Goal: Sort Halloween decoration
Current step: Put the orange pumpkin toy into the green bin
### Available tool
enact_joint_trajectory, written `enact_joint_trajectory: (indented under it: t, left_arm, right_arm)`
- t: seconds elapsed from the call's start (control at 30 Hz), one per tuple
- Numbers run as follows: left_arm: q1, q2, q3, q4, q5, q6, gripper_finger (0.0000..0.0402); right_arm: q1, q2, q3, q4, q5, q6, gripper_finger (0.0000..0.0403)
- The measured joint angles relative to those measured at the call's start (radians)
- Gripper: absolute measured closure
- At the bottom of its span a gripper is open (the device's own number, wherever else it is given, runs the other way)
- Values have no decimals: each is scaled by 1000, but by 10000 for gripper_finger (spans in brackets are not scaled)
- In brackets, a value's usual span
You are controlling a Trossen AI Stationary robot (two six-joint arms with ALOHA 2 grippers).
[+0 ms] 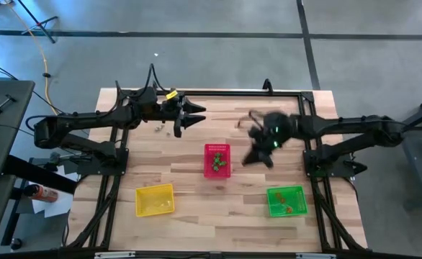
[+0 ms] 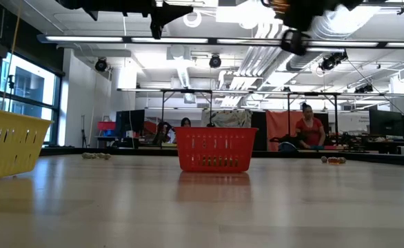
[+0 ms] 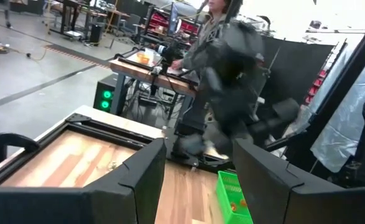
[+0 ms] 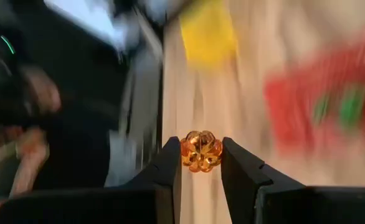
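Note:
My right gripper (image 4: 200, 148) is shut on a small orange pumpkin-shaped Halloween decoration (image 4: 201, 155). In the high view it hangs blurred (image 1: 258, 151) above the table, between the red basket (image 1: 217, 160) and the green basket (image 1: 286, 201). The red basket holds green trinkets (image 1: 219, 166), the green basket orange ones (image 1: 289, 205). My left gripper (image 1: 191, 116) hovers open and level over the far left of the table, with nothing between its fingers (image 3: 148, 180). Loose trinkets (image 1: 158, 129) rest on the wood below it. My right gripper pinches the orange trinket by its two opposite sides (image 4: 186, 153) between its two fingers, at their free ends. The fingers slant downward over the table. The trinket is lifted clear of the table.
A yellow basket (image 1: 155, 200) stands near the front left. More loose trinkets lie near the far edge (image 1: 241, 124) and show in the low view (image 2: 333, 160). A dark frame (image 1: 196, 93) borders the table. People sit in the room beyond (image 2: 311, 129).

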Motion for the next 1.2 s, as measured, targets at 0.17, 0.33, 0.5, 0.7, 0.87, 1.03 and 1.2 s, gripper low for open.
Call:
enact_joint_trajectory:
  t: [0.17, 0.33, 0.5, 0.7, 0.87, 1.03, 1.2]
  left_arm:
    - [30, 0, 0, -5, 1, 0, 225]
    - [50, 0, 0, -11, 14, 0, 225]
    - [61, 0, 0, -14, 21, 0, 225]
    - [61, 0, 0, -14, 21, 1, 225]
    - [60, 0, 0, -14, 21, 17, 225]
    - [60, 0, 0, -15, 21, 17, 225]
    - [60, 0, 0, -15, 21, 18, 225]
  right_arm:
    - [227, -4, 0, -230, 45, 182, 334]
    - [476, -4, 0, -307, 147, 431, 334]
    - [666, -4, -17, -359, 293, 744, 334]
    - [778, -3, -155, -371, 318, 1161, 334]
    - [792, -3, -303, -351, 353, 1427, 334]
    - [792, -3, -397, -226, 363, 1507, 334]
    - [791, -3, -415, -225, 369, 1508, 334]
